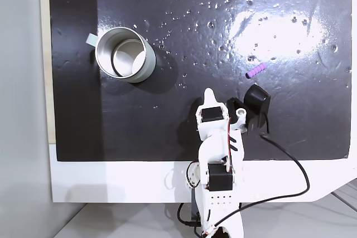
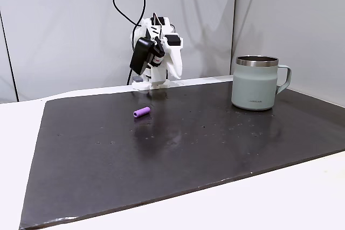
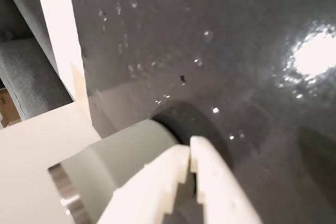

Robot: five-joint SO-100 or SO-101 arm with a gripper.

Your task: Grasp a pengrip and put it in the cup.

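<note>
Reaching for the small purple ribbed pengrip (image 1: 256, 71) is, by my judgement, the step in hand, since it lies loose on the black mat (image 1: 167, 132) covering the white counter (image 1: 111, 182); in a fixed view it sits just beyond the folded white arm (image 1: 217, 154), a little to the right of it, and well apart from the round pale-grey metal cup with a steel rim (image 1: 146, 68) at the upper left; in the other fixed view the pengrip (image 2: 142, 112) lies near the arm's base and the cup (image 2: 255, 87) stands far to the right, upright, handle turned away from the arm. In the wrist view the white end effector (image 3: 189, 151) has its two fingers pressed nearly together with nothing between them, and it points ahead over the bare mat, with the cup (image 3: 115, 156) off to its left. To do this well, swing toward the pengrip first; spread the fingers before descending; straddle the cylinder across its short width, not its length; close gently, as it looks soft and could roll on the glossy mat.
</note>
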